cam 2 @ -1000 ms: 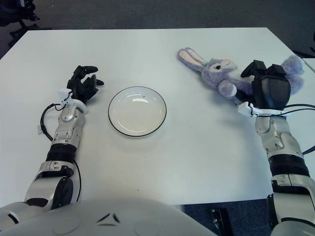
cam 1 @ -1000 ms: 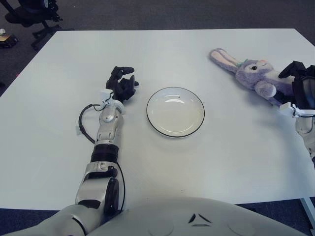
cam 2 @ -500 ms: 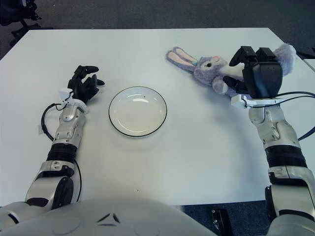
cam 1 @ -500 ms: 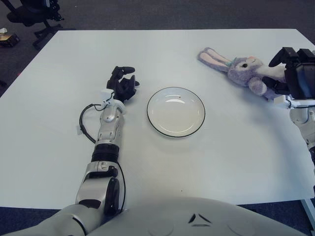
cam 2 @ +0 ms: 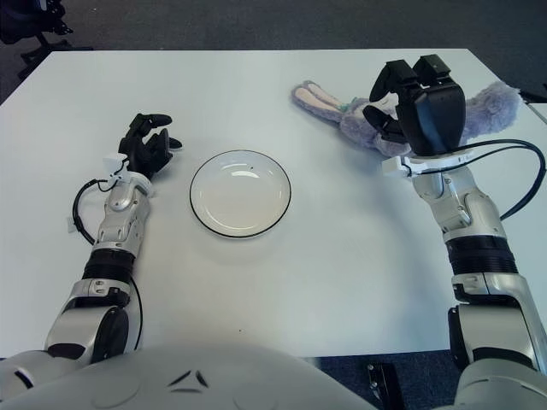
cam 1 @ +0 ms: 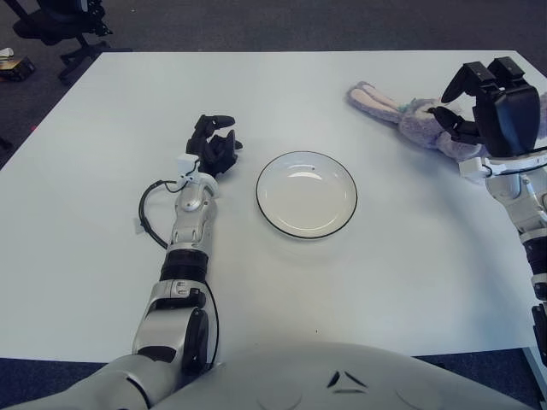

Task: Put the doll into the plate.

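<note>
Silver jointed arms, black three-finger left hand (cam 1: 214,147) and right hand (cam 2: 416,100), seemingly loose black cables.

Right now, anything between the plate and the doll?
No. Both eye views show only bare white table between the plate and the doll. The right robot hand hovers over the doll.
</note>
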Robot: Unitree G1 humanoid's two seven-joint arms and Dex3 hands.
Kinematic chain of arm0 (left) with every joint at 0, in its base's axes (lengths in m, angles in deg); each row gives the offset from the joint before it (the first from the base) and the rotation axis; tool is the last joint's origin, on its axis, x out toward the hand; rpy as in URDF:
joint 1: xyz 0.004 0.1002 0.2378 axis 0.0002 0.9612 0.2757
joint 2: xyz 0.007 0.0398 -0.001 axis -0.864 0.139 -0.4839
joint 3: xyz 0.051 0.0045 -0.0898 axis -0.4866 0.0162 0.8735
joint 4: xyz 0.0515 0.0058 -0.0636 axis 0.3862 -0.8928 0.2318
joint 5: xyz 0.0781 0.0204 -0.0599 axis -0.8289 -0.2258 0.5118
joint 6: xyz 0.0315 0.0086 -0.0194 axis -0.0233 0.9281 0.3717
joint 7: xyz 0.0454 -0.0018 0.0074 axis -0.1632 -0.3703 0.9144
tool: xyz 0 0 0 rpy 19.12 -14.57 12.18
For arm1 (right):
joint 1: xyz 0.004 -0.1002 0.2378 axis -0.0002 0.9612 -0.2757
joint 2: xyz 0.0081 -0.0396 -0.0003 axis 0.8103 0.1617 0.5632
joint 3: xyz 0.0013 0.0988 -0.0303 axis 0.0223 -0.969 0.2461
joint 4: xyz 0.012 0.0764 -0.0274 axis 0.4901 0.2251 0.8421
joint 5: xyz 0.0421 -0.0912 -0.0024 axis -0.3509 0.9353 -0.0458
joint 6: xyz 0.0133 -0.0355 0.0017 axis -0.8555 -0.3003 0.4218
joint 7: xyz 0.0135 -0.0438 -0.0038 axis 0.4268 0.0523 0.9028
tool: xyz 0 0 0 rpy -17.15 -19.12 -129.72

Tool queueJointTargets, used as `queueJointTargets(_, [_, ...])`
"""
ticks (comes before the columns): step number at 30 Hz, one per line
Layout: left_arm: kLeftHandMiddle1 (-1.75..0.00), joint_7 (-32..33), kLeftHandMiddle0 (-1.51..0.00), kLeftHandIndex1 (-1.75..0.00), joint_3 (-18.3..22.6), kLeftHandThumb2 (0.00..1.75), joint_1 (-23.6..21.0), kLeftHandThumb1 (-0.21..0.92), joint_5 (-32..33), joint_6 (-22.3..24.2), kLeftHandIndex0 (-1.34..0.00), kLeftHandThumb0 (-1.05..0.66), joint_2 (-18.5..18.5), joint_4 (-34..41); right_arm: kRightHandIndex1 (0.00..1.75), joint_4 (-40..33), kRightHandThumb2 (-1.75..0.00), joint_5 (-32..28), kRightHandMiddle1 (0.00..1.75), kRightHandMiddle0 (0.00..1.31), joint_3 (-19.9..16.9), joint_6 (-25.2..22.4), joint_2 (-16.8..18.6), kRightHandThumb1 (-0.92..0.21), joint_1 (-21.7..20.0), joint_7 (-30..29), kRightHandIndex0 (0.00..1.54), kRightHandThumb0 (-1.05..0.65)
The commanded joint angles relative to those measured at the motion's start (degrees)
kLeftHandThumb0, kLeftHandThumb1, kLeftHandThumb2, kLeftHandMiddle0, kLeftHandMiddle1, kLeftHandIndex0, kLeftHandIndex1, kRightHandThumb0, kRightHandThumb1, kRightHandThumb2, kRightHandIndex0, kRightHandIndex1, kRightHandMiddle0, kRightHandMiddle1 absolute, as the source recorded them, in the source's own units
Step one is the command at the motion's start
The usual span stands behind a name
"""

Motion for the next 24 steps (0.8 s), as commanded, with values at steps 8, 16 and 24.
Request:
queueJointTargets(8, [-1.61,0.7,-0.53,-1.35,-0.1,0.74,2.1,0.64,-0.4,1.1,-0.44,-0.01,0.7,-0.4,1.75,-1.7,-1.03,0.6,1.75,0.55,-0.3,-0.5,0.8,-0.53,-1.9,0.4,0.44,0.40])
queueJointTargets(16, [-1.61,0.7,-0.53,-1.35,-0.1,0.74,2.2,0.64,-0.4,1.3,-0.45,-0.01,0.7,-0.1,1.75,-2.8,-1.03,-1.5,1.75,0.54,-0.2,-0.9,0.9,-0.53,-1.6,4.4,0.44,0.40])
queueJointTargets(24, [-1.60,0.6,-0.53,-1.35,-0.1,0.75,2.3,0.64,-0.4,1.4,-0.45,-0.01,0.7,0.1,1.72,-5.2,-0.98,-3.2,1.75,0.53,-1.1,-3.6,1.6,-0.56,-0.6,9.2,0.44,0.39])
